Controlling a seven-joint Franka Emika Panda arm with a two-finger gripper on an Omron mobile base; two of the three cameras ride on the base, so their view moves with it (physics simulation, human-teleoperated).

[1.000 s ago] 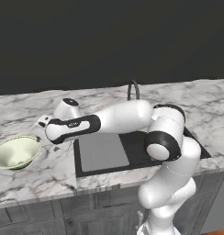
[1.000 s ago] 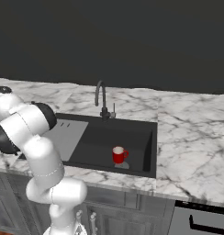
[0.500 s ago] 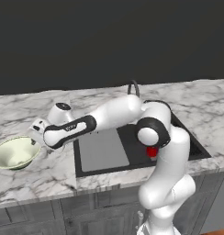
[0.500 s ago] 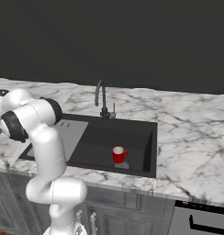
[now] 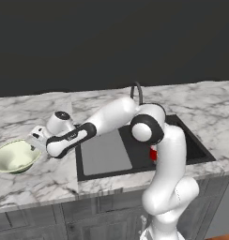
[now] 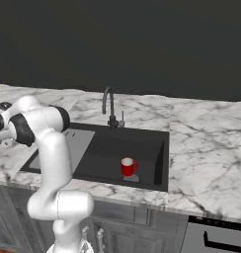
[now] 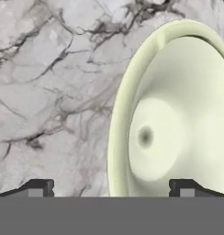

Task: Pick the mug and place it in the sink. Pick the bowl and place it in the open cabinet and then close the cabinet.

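Bowl [image 5: 13, 158]: lower left, on worktop [image 5: 36, 180]. Mug [image 6: 127, 167]: upright in sink [image 6: 144, 148], centre frame. Tool [image 7: 111, 187]: released, above bowl rim.

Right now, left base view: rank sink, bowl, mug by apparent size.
1. sink, largest by far.
2. bowl, on the counter left of the sink.
3. mug, smallest as seen, though the arm hides most of it, so only a red sliver shows.

Red mug [image 6: 128, 167] stands upright in the black sink [image 6: 142, 148]; pale green bowl [image 5: 13, 157] sits upright on the marble counter [image 5: 36, 180]
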